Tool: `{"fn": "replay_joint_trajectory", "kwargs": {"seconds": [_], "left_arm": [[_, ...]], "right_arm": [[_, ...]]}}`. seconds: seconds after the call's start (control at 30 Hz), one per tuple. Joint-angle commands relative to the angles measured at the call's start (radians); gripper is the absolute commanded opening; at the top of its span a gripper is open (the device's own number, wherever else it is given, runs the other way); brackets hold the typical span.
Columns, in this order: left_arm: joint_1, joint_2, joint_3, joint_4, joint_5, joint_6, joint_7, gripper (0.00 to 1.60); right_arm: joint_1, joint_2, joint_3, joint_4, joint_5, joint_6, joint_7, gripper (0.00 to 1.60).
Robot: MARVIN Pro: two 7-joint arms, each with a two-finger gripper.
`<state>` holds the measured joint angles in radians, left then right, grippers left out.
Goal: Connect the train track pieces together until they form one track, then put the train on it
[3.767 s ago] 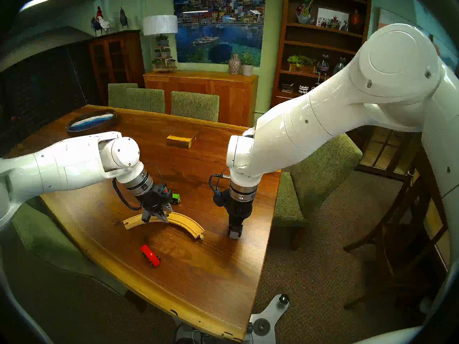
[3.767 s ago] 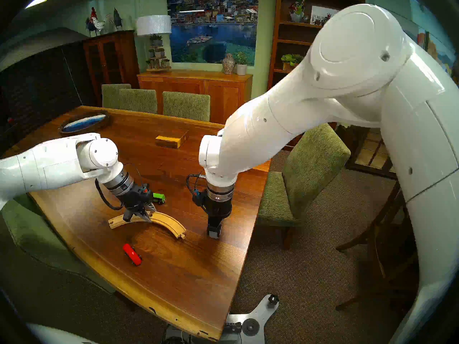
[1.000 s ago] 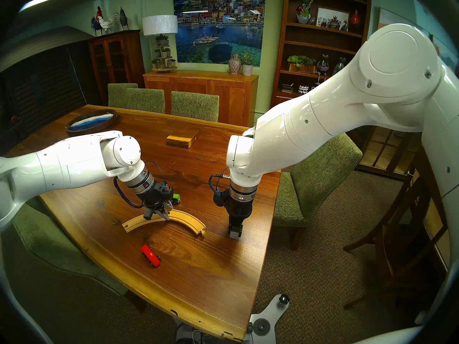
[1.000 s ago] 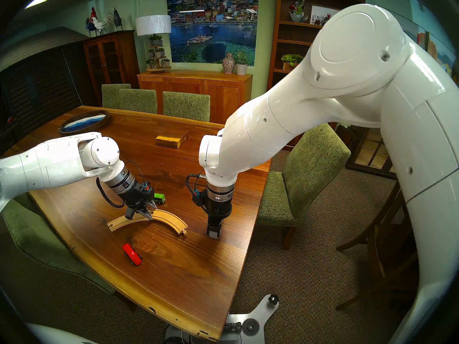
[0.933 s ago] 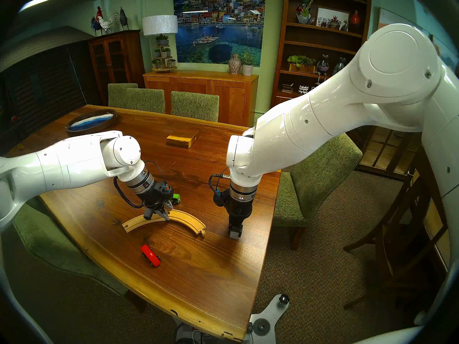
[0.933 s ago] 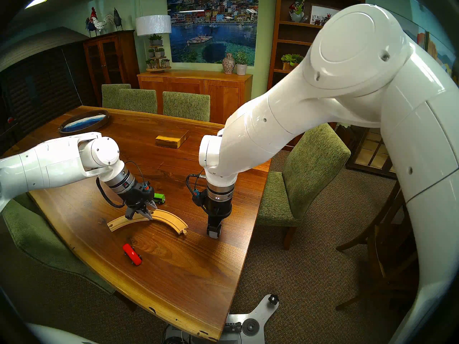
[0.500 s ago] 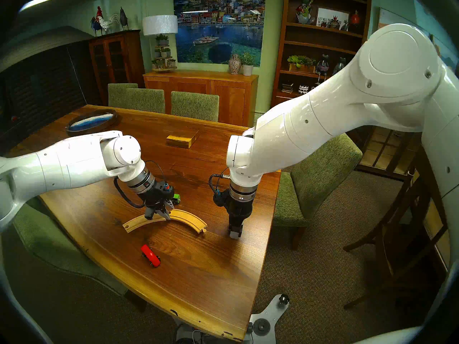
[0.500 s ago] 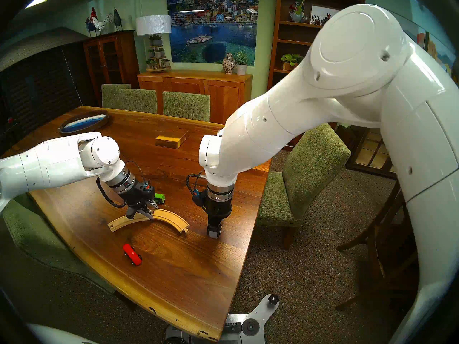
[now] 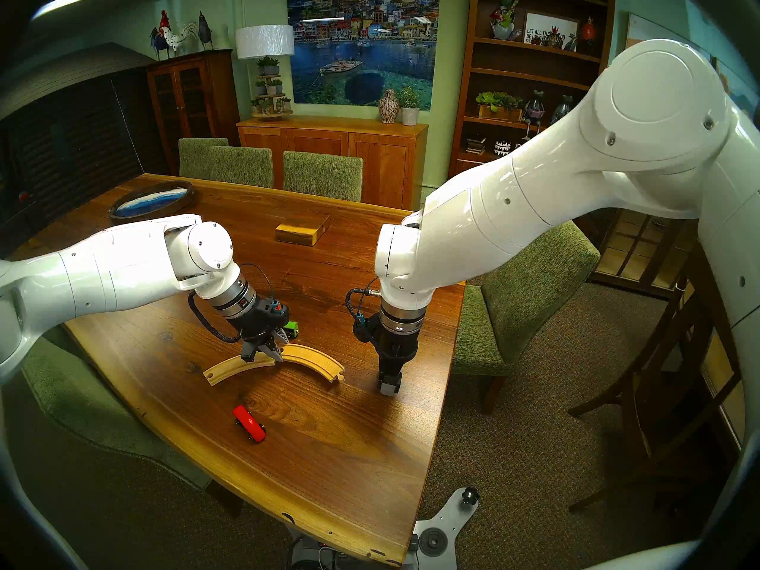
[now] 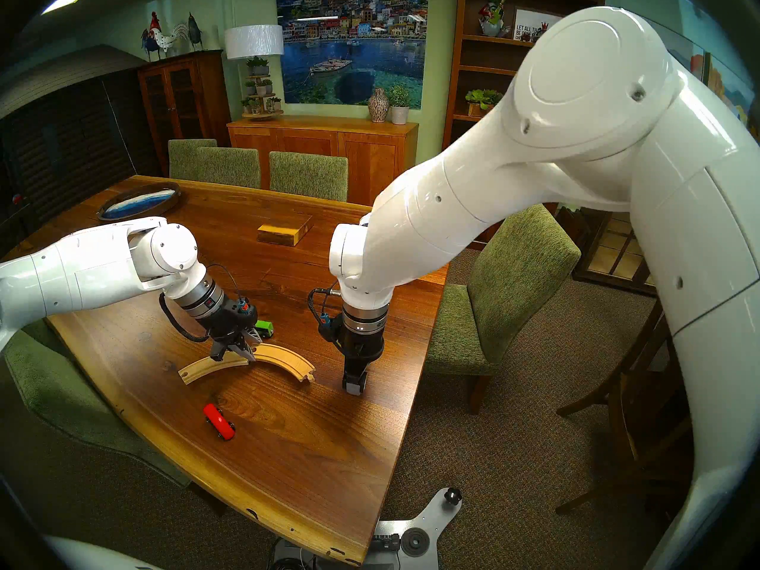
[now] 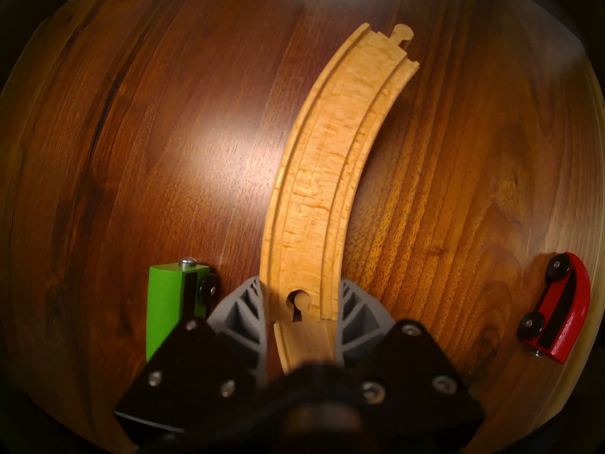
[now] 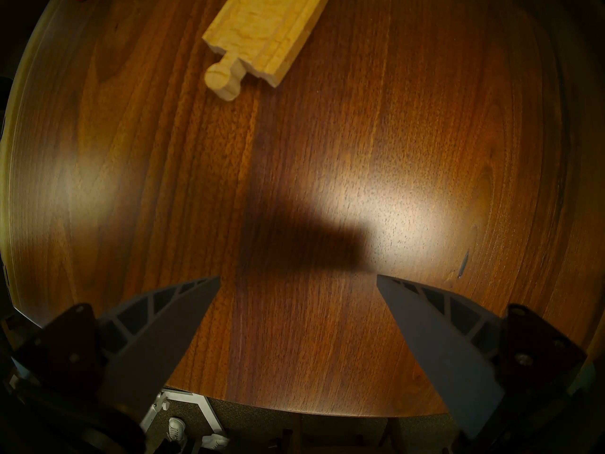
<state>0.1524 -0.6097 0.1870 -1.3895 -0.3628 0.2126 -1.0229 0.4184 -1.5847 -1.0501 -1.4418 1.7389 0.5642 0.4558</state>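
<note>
I find the right-hand track [image 9: 274,363] piece a little above the table [image 9: 329,466], peg not yet seated in socket. My left gripper [image 11: 302,312] clamps it at the socket end; my right gripper [image 12: 298,279] stands spread, empty, beside its free end.

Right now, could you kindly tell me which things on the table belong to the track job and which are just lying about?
Job:
- two track pieces not yet joined, one held at its socket end by the left claw
- green car
- red car

Lying about:
- wooden block
- oval tray
</note>
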Motion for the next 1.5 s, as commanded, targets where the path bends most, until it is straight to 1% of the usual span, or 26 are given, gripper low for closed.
{"fn": "replay_joint_trajectory", "kwargs": {"seconds": [0.0, 0.77, 1.47], "left_arm": [[-0.035, -0.006, -0.025, 0.003, -0.001, 0.006, 0.002, 0.00], [-0.035, -0.020, -0.024, 0.015, -0.010, 0.048, -0.015, 0.00], [-0.028, -0.036, -0.022, 0.024, -0.013, 0.076, -0.003, 0.00]], "right_arm": [[0.022, 0.006, 0.008, 0.005, 0.002, 0.001, 0.001, 1.60], [0.022, 0.006, 0.008, 0.005, 0.002, 0.001, 0.001, 1.60], [0.022, 0.006, 0.008, 0.005, 0.002, 0.001, 0.001, 1.60]]}}
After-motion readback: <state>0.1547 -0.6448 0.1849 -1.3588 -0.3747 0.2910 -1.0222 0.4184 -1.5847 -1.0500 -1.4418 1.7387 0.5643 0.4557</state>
